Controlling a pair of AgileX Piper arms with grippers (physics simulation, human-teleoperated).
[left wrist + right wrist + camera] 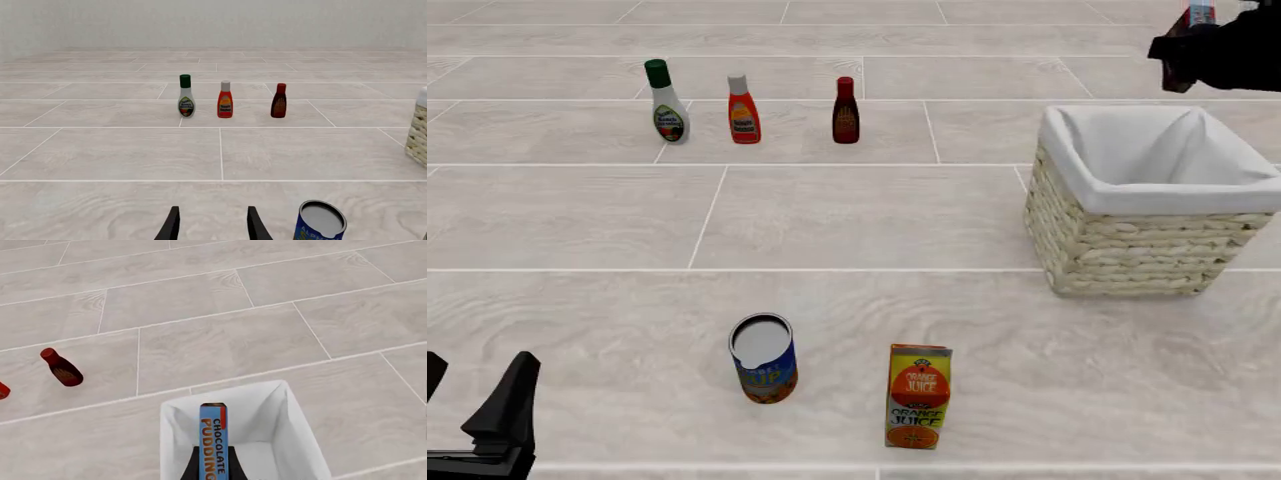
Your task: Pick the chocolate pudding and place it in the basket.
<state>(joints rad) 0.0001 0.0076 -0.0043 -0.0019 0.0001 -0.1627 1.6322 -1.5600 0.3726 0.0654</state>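
Observation:
The chocolate pudding [213, 442], a narrow box with a blue edge and reddish print, is held in my right gripper [213, 471], which is shut on it. It hangs above the open basket [175, 440] with its white lining. In the front view the right gripper [1192, 45] is at the top right, above and behind the cream wicker basket [1134, 250], and much of the pudding [1200, 12] shows. My left gripper [474, 395] is open and empty at the near left; its fingers [172, 225] show in the left wrist view.
A blue-labelled can [763, 358] and an orange juice carton [918, 396] stand near the front. Three bottles stand in a row at the back left: green-capped [667, 102], red [743, 110] and dark brown [846, 111]. The can [320, 220] is beside the left gripper.

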